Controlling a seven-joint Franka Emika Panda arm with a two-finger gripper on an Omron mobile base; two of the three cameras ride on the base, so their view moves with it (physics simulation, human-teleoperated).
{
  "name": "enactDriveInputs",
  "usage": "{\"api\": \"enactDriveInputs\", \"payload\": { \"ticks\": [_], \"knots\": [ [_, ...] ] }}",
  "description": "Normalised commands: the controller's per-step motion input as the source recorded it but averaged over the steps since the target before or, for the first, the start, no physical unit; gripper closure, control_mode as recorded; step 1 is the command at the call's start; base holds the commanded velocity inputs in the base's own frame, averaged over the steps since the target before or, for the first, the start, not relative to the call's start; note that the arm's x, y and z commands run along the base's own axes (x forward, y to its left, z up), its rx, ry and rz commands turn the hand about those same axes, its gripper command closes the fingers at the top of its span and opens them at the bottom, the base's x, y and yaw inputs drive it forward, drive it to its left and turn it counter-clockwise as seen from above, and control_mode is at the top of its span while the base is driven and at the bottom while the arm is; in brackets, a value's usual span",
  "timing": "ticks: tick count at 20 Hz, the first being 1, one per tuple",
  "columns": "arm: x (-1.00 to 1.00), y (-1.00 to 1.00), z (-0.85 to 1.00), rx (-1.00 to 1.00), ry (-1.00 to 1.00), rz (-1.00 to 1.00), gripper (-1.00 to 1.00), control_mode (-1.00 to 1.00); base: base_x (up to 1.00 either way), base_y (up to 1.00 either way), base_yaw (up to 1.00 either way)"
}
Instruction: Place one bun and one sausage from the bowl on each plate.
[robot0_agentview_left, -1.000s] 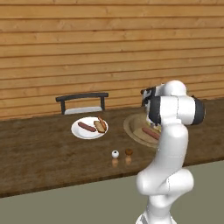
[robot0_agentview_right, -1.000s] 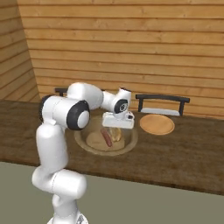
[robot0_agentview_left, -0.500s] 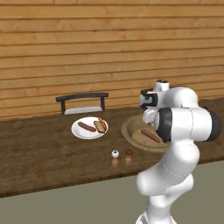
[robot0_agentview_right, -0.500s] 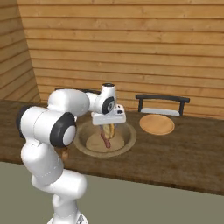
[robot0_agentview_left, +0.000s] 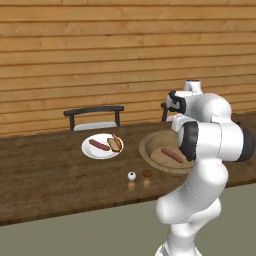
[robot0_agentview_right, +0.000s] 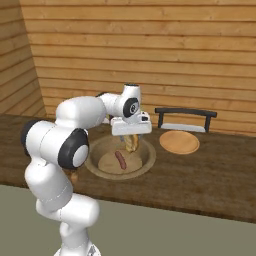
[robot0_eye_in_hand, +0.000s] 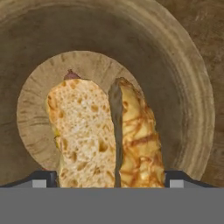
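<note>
Bun: a split bun (robot0_eye_in_hand: 107, 135) hangs between the finger tips of the gripper (robot0_agentview_right: 131, 141), pale crumb face on one side and orange crust on the other, lifted above the middle of the bowl (robot0_agentview_right: 145, 165).
Jaws: spread wide and pinching the bun across its width; only its near end sits between them.
Sausage: one sausage (robot0_agentview_right: 120, 160) lies loose on the bowl floor, directly under the hanging bun.
Plates: the white plate (robot0_agentview_left: 90, 153) to the left already carries a bun and a sausage; a tan plate (robot0_agentview_right: 179, 142) sits bare on the right, in front of a dark chair back (robot0_agentview_right: 185, 119).
Risk, grip: held by one end, the bun may swing or slip out during the carry, I'd say.
Risk, target: taking it to the full white plate would double up there.
Risk, nearby: a white shaker (robot0_agentview_left: 131, 175) and a brown shaker (robot0_agentview_left: 147, 174) stand near the bowl's front, easy to knock on a low sweep.
</note>
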Motion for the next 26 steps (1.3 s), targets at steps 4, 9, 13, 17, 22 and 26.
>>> {"api": "enactDriveInputs", "payload": {
  "ticks": [4,9,13,17,22,26],
  "knots": [
    [0.00,-0.03,0.11,0.00,0.11,0.00,1.00,-1.00,0.00,0.00,0.00],
    [0.00,-0.01,0.01,0.00,0.02,0.00,1.00,1.00,0.00,-0.18,0.00],
    [0.00,0.00,0.00,0.00,0.00,0.00,1.00,1.00,-0.01,-0.69,0.04],
    [0.00,0.00,0.00,0.00,0.00,0.00,1.00,1.00,0.00,-0.73,0.03],
    [0.04,-0.44,0.09,0.01,0.03,0.01,1.00,-1.00,0.00,-0.12,0.00],
    [0.78,-0.32,0.01,0.01,-0.02,0.08,1.00,-1.00,0.00,0.00,0.00]
  ]
}}
